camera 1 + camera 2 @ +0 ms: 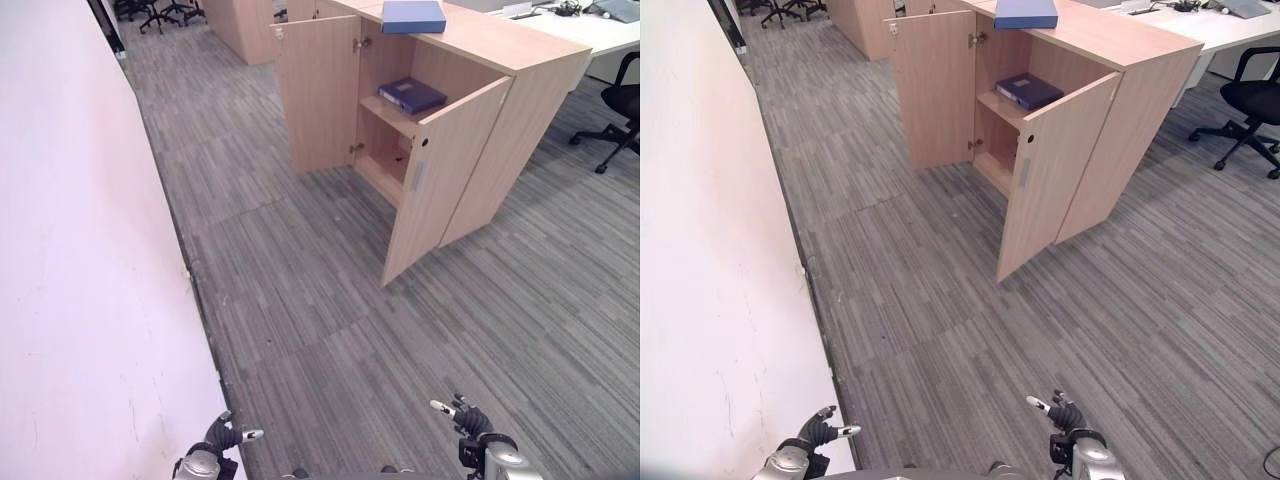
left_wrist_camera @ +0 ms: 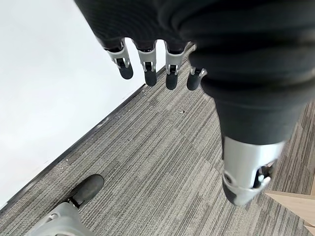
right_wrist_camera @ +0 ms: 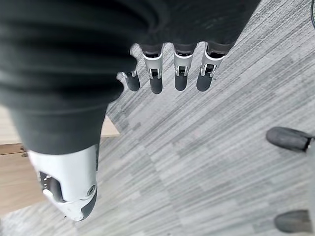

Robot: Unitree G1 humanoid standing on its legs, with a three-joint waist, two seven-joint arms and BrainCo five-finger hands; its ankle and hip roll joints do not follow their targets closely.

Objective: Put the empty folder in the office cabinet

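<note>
Ahead, pale wood-grain cabinet (image 1: 440, 150) on striped grey carpet (image 1: 330, 300), both doors swung wide; flat blue folder (image 1: 412, 95) lying on upper shelf, second folder (image 1: 413, 16) on top. Below, left hand (image 1: 222, 437) and right hand (image 1: 468, 418) empty, fingers relaxed.

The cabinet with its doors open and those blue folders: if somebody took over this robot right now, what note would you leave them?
Left hand: open, holding nothing, low by the white wall.
Right hand: open, holding nothing, low over the carpet.
Office cabinet: both doors open, some way ahead of the robot.
One blue folder lies on top of the cabinet; a second folder already lies on the upper shelf inside.
Done: doors open; nothing picked up.
Left: probably walk up, take the folder from the top, set it on a shelf. I cannot tell which folder is empty.
</note>
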